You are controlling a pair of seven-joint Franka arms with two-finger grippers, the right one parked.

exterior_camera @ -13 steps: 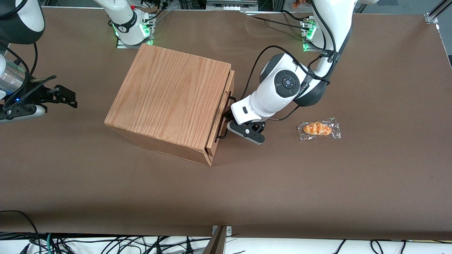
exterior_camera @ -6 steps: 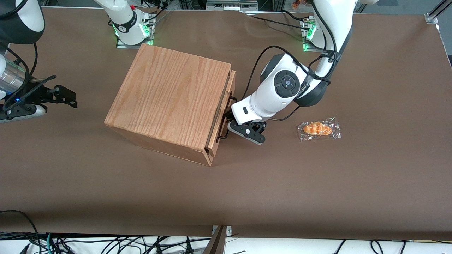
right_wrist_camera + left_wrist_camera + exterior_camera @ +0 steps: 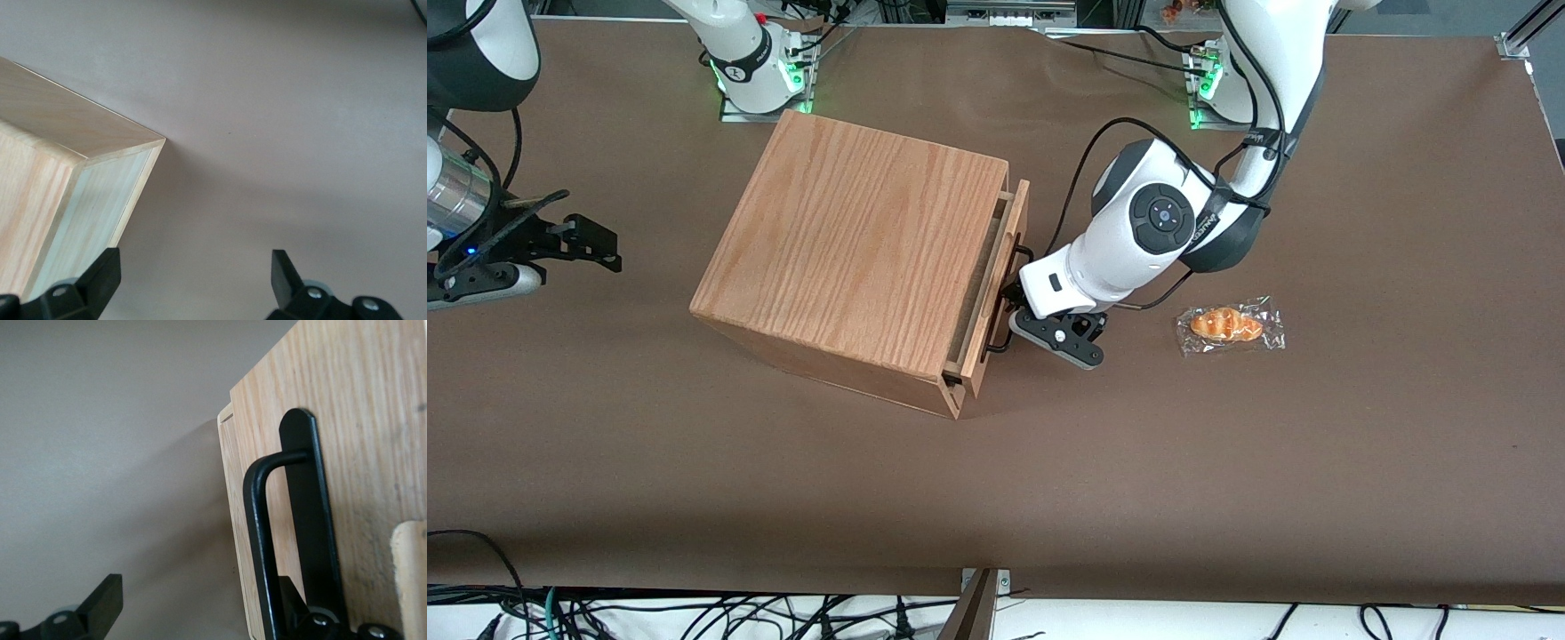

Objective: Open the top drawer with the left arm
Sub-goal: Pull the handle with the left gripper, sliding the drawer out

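Observation:
The top drawer (image 3: pixel 1009 253) sticks a little way out of the oak-grain box (image 3: pixel 854 240), with a dark gap showing along the box's edge. Its thin black bar handle (image 3: pixel 997 327) runs along the front panel and also shows in the left wrist view (image 3: pixel 261 540). My left arm (image 3: pixel 1152 222) reaches down in front of the drawer. My gripper (image 3: pixel 1008 313) is at the handle, about midway along it. In the left wrist view the gripper (image 3: pixel 197 593) is open. One finger (image 3: pixel 292 597) sits between the bar and the drawer front (image 3: pixel 360 453); the other finger (image 3: pixel 101 603) is well apart over the table.
A wrapped croissant (image 3: pixel 1230 325) lies on the brown table (image 3: pixel 1227 462), toward the working arm's end, close to my arm. The parked arm's gripper (image 3: pixel 560 244) hovers at its own end. Cables hang at the table's near edge (image 3: pixel 783 613).
The drawer has slid a little farther out of the box toward the working arm's end. My gripper and arm moved the same way with the handle.

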